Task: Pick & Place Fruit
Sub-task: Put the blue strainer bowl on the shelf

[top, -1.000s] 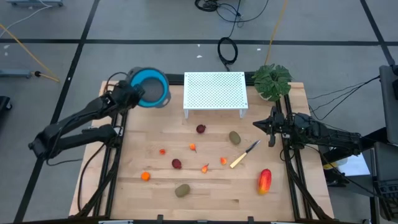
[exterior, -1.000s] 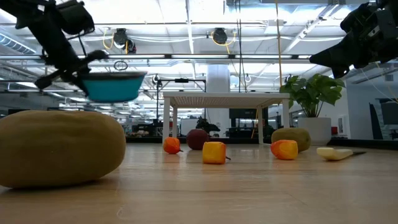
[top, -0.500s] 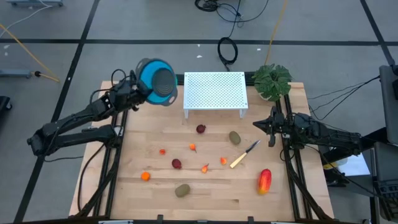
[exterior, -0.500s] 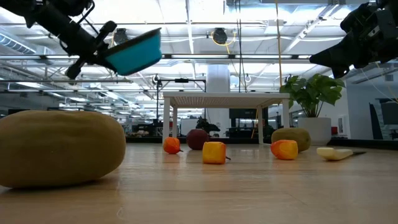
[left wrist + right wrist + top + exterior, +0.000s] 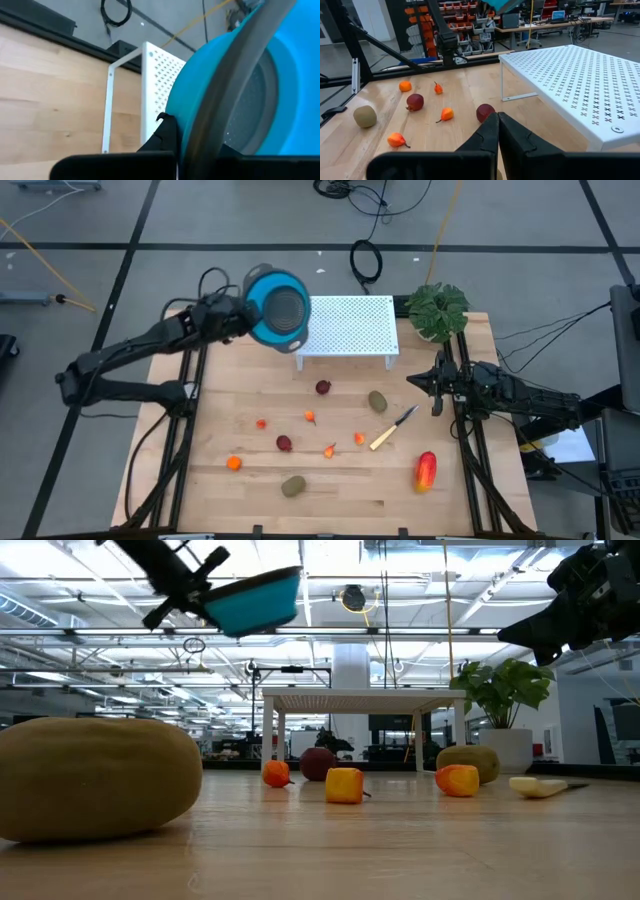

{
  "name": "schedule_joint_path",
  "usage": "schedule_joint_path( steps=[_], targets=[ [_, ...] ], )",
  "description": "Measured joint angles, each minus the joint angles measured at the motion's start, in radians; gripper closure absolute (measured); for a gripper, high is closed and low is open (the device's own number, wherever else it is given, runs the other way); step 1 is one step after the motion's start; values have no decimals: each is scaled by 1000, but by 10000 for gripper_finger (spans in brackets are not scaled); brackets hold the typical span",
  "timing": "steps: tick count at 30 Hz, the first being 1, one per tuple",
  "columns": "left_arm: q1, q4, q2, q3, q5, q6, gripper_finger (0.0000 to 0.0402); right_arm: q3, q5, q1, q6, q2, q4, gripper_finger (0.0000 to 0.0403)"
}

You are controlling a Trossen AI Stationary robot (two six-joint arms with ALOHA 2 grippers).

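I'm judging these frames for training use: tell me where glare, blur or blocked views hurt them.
Low view: the brownish-green oval looms close and soft, and bright ceiling lights glare behind. Left wrist view: the blue bowl fills much of the frame, hiding the table beyond it. High view: even light, faint shadows, fruit small but distinct. Right wrist view: sharp on the white rack.

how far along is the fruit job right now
Nothing looks placed yet: the fruit, such as the long red-orange piece and a brownish-green oval, lies on the table. In hand: the left hand holds the blue bowl by the white rack. The right hand waits shut.
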Motion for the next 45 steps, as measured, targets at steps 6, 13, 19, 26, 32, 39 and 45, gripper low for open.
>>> schedule_joint_path(
  steps=[6,13,19,26,32,39,45],
  targets=[
    [0,-143,187,237,67,109,402,0,0,0,0,0,0,399],
    [26,-304,391,506,180,237,402,0,0,0,0,0,0,398],
    [66,-398,526,653,284,295,402,0,0,0,0,0,0,398],
    [100,-448,617,715,352,320,402,0,0,0,0,0,0,399],
    [115,-480,647,715,351,330,402,0,0,0,0,0,0,399],
    [116,-486,673,715,350,332,402,0,0,0,0,0,0,399],
    [121,-489,706,715,350,341,402,0,0,0,0,0,0,398]
  ],
)
